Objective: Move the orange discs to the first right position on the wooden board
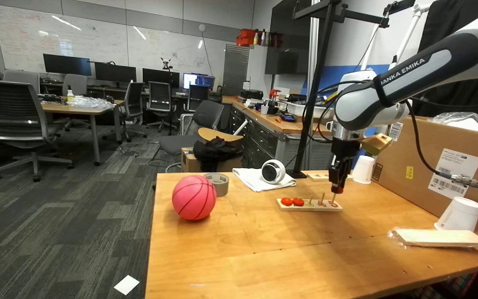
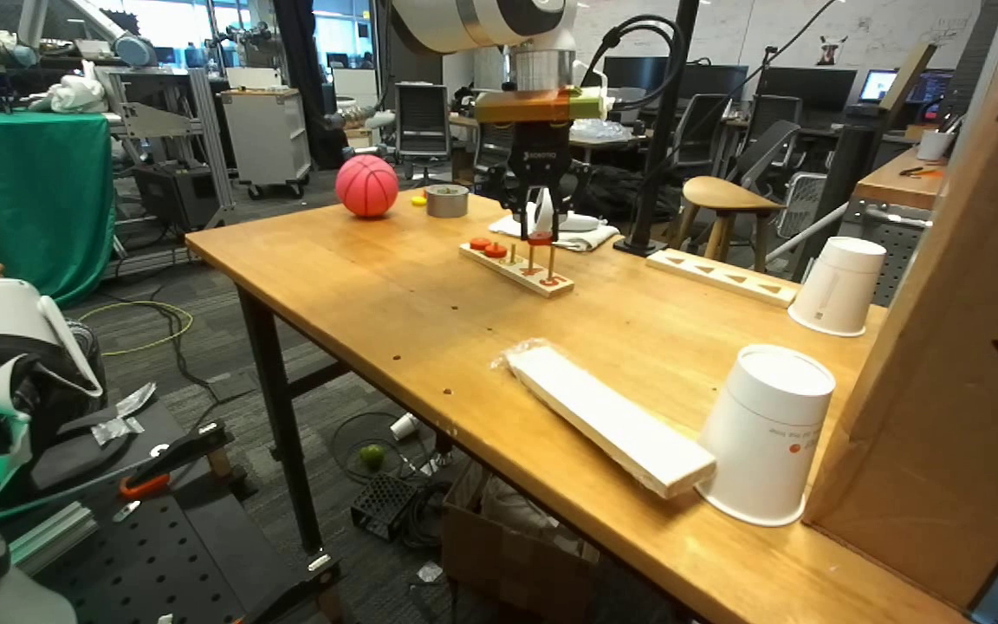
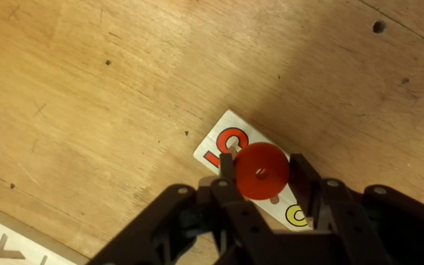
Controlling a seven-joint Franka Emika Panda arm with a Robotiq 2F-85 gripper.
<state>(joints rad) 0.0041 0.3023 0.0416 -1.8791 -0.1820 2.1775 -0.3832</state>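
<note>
The wooden board (image 1: 311,209) is pale, narrow and numbered, with upright pegs; it lies on the table in both exterior views (image 2: 508,271). Two orange discs (image 1: 286,201) sit stacked side by side on the pegs at its end nearer the ball. Three pegs stand bare. My gripper (image 2: 540,234) is shut on another orange disc (image 3: 260,186), held flat by its edges above the board. In the wrist view the disc covers part of the board (image 3: 212,141), beside the red 5; a peg shows beyond its lower edge. The yellow 3 is partly hidden by a finger.
A pink-red ball (image 1: 194,197) and grey tape roll (image 1: 221,185) stand past the board's far end. A white cloth (image 1: 249,178), black pole (image 1: 315,83) and cut-out wooden strip (image 2: 720,277) lie behind. White cups (image 2: 767,433), a wrapped board (image 2: 607,420) and a cardboard box (image 1: 442,166) occupy one side.
</note>
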